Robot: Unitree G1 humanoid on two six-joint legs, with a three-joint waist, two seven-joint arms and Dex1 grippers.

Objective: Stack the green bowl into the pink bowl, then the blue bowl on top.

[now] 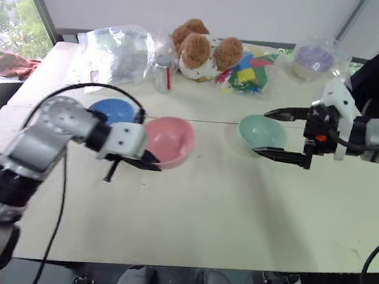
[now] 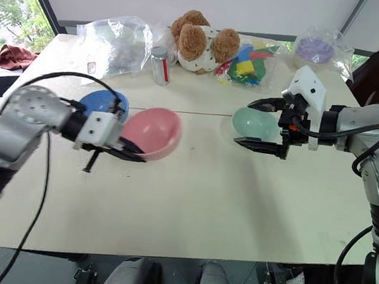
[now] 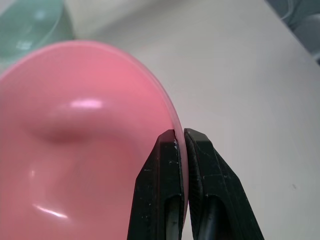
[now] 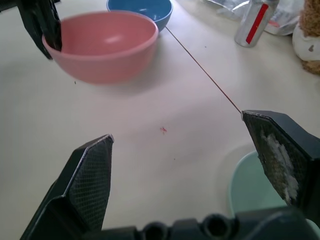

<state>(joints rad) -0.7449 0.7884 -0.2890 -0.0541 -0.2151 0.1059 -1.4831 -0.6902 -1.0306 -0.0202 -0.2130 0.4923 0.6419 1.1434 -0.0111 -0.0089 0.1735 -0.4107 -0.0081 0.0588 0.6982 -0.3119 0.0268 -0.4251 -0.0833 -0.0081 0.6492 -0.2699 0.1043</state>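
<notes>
On the worktop (image 1: 223, 207) in front of me, I have the left end effector (image 3: 181, 150) clamped on the rim of the pink bowl (image 1: 170, 140), one finger inside the wall and one outside. The bowl looks tipped and raised a little off the surface, its mouth turned partly toward the middle of the worktop. I judge this grip is meant to carry the pink bowl closer to the others, since it has to become the base of the stack.

The blue bowl (image 1: 115, 111) sits upright just behind the pink one, on the far left side, close to touching it from my head view. It has nothing in it that I can see.

My right end effector (image 2: 261, 125) hovers with its fingers spread wide, one of them near the green bowl (image 2: 256, 123), which rests upright on the worktop to the right of centre, well apart from the pink bowl. The fingers are not gripping it; I read this as a waiting pose, ready to take the green bowl once the pink one is set down. The green bowl is empty, and so is the pink.

Along the far edge lie a plush toy (image 1: 203, 49), a clear plastic bag (image 1: 117, 51), a small bottle (image 2: 160, 65), a bag of coloured blocks (image 1: 251, 70) and a bagged purple thing (image 1: 313, 58), all clear of my working area.
</notes>
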